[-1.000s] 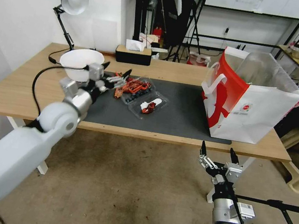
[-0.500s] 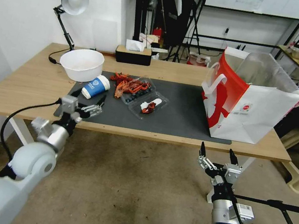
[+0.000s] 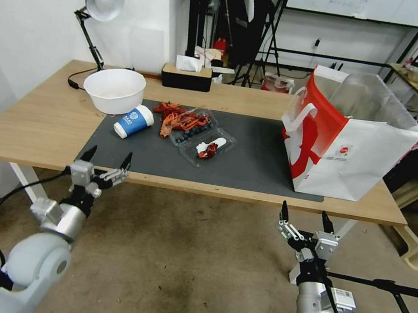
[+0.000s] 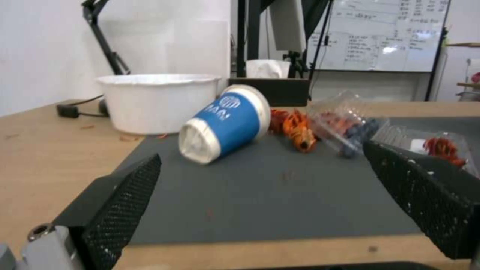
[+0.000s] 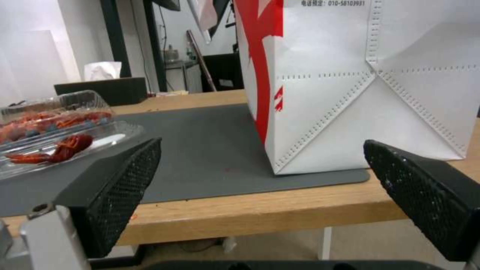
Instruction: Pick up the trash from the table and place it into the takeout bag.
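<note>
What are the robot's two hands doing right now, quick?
Left hand: open, holding nothing, at the table edge.
Right hand: open, holding nothing, just in front of the table edge.

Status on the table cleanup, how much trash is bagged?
Done: nothing certain; the takeout bag stands upright on the mat, contents unclear from here. In hand: nothing. Left gripper and right gripper hang open and empty at the table's near edge. Left: white bowl, tipped blue-and-white paper cup, crayfish shells and two clear trays.
</note>
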`<state>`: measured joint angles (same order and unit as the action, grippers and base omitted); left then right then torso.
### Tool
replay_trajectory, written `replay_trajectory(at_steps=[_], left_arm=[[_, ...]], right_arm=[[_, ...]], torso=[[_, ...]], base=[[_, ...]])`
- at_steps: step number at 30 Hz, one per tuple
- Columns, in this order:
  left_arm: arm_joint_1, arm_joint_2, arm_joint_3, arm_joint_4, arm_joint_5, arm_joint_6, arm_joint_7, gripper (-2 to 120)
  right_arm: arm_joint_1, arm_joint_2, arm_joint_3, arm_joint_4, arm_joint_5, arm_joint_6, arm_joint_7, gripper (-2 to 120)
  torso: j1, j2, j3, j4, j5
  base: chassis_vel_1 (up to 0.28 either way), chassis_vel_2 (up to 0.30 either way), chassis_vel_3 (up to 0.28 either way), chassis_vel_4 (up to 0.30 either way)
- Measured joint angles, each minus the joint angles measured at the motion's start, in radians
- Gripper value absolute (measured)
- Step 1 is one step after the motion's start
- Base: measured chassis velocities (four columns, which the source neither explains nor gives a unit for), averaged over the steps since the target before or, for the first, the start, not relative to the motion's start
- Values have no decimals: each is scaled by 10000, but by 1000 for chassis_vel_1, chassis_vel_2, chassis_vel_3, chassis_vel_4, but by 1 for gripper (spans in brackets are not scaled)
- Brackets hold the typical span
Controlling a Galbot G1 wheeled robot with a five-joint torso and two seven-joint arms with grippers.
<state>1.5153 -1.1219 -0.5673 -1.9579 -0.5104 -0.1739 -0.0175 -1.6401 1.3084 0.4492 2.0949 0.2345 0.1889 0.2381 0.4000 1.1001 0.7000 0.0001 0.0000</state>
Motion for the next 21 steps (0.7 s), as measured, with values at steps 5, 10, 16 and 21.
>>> replay_trajectory(at_steps=[5,10,16,21], left_arm=[[498,-228,-134,160,92,-361,75,100],[616,-325,-132,283,180,-504,99,100],[353,-213,-85,350,213,-505,113,100],[196,-112,-59,350,209,-436,114,100]], right_arm=[[-4,49,-8,-18,1,18,0,100],[-3,67,-23,-32,-4,23,0,100],[-4,76,-26,-47,-10,27,1,100],[-4,81,-31,-54,-13,29,1,100]], torso=[[-1,0,0,0,0],[0,0,0,0,0],[0,-2,0,-2,0],[0,-2,0,-1,0]], base=[[0,0,0,0],[0,0,0,0],[0,0,0,0],[0,0,0,0]])
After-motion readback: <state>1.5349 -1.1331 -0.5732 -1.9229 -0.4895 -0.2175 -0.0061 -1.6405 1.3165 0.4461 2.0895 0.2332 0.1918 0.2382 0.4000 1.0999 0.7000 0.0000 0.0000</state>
